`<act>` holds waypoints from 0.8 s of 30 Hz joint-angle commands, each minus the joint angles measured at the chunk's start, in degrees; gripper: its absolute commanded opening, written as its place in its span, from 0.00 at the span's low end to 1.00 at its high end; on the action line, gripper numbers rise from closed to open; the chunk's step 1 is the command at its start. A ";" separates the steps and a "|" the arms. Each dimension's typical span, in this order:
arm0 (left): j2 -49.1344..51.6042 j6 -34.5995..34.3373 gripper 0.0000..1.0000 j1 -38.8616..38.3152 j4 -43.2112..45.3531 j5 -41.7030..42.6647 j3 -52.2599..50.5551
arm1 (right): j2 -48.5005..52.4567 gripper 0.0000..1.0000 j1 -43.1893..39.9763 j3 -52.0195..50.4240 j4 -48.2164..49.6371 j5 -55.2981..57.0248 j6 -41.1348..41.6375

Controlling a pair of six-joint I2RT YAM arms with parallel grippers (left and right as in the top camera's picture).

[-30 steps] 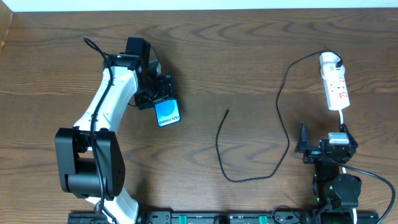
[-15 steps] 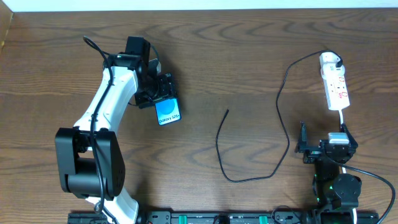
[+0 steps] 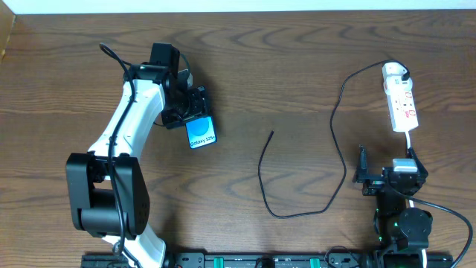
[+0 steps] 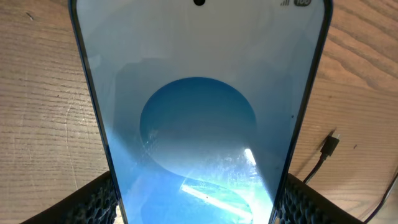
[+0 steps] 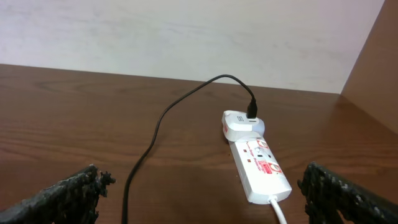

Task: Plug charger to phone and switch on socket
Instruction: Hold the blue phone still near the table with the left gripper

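My left gripper [image 3: 190, 113] is shut on the phone [image 3: 201, 134], held by its long edges near one end. In the left wrist view the phone's [image 4: 198, 106] blue screen fills the frame between the black pads [image 4: 93, 200]. The charger [image 3: 338, 160] is a thin black cable looping across the table. Its connector tip [image 3: 272, 133] lies free at the middle, to the right of the phone [image 4: 329, 146]. The other end sits in a white plug [image 3: 394, 72] on the white socket [image 3: 404, 106]. My right gripper [image 3: 387, 162] stands open, short of the socket [image 5: 261, 168].
The wooden table [image 3: 297, 59] ends at a white wall along the back. The socket's white cord [image 3: 410, 140] runs toward the right arm's base. A wooden side panel [image 5: 373, 62] rises at the right.
The phone in my left gripper has shifted very slightly toward the back. The right arm, cable and socket have not moved.
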 commanded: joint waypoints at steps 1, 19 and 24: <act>-1.70 -0.09 0.07 0.11 -0.09 -0.37 0.79 | -0.31 0.99 -0.13 -0.22 -0.09 -0.15 -0.79; -1.70 2.97 0.07 0.11 0.31 -5.97 0.79 | -0.31 0.99 -0.13 -0.22 -0.09 -0.15 -0.79; -1.70 3.15 0.08 0.11 0.28 -5.95 0.79 | -0.31 0.99 -0.13 -0.22 -0.09 -0.15 -0.79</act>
